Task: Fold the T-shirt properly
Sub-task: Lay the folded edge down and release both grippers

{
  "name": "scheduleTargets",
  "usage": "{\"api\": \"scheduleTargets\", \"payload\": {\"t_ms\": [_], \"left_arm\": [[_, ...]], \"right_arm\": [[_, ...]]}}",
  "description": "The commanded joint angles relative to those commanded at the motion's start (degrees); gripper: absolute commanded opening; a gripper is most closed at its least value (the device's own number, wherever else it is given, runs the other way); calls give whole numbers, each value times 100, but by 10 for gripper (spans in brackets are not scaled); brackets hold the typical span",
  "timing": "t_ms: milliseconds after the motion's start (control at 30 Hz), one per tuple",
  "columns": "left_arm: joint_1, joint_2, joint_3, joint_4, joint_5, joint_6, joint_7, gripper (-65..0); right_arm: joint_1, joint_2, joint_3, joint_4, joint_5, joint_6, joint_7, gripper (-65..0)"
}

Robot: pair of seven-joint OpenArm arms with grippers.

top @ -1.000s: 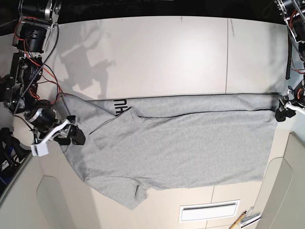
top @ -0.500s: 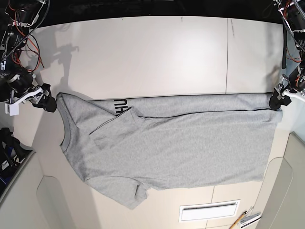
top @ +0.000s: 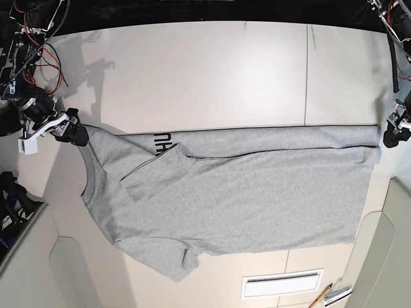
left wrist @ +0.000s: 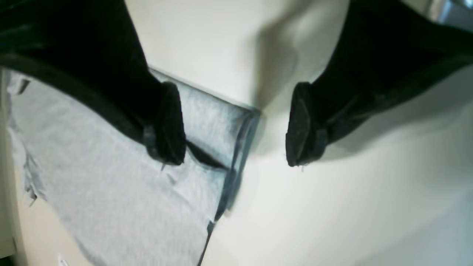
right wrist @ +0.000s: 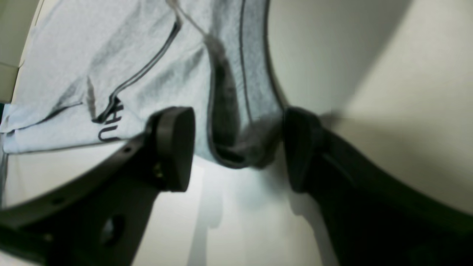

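"Across the near part of the table point(top: 225, 266), how did the T-shirt point(top: 257, 199) lie?"

"Spread out, sleeve rumpled. It looked light and limp, likely to sag; I'd have pinched both layers at the far corners."

"And the grippers there?"

"The right gripper point(right wrist: 238, 147), fingers wide, had come in to its corner; the left gripper point(left wrist: 236, 129), also wide, had shifted outward. Neither held cloth; the shirt hadn't visibly moved."

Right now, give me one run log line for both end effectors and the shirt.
left end effector: open | right end effector: open, at corner | shirt: partly folded
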Motion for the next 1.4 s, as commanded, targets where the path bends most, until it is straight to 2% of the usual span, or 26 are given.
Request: {"api": "scheduleTargets", "payload": {"t_ms": [167, 367, 667, 733, 767, 833, 867, 933, 1000, 1033, 1200, 1400], "left_arm": [[37, 164, 20, -127, -7, 0, 0, -190], [35, 378, 413, -323, -2, 0, -22, -190], [17, 588, 573, -323, 2, 0, -66, -193], [20, 584, 570, -323, 44, 0, -66, -237], [20, 584, 570, -323, 87, 0, -66, -295], [17, 584, 570, -323, 149, 0, -76, -468], [15, 584, 570, -323, 149, 0, -87, -523], [4, 584, 570, -323, 151, 0, -83, -602], [2, 584, 570, -321, 153, 0, -79, -650], [2, 584, 570, -321, 153, 0, -61, -650], [-55, 557, 570, -289, 111, 0, 114, -650], [44, 433, 568, 269, -125, 0, 717, -650]], "right_arm": [[0, -111, -31, -2, -72, 0, 122, -272], [0, -417, -155, -2, -129, 2, 151, -272], [114, -573, -503, -2, -387, -4, 363, -273], [127, -570, -503, -4, -417, -7, 415, -282], [127, -570, -505, -2, -463, -4, 431, -313], [125, -570, -505, -2, -553, -4, 446, -423], [127, -570, -505, -2, -586, -4, 457, -470], [125, -570, -505, -2, -590, 0, 540, -521], [127, -568, -505, -2, -610, 0, 595, -626], [127, -570, -505, -2, -610, 0, 595, -650], [127, -551, -503, 9, -557, 48, 516, -650], [-15, -330, -286, 481, -79, 66, -52, -650]]}}
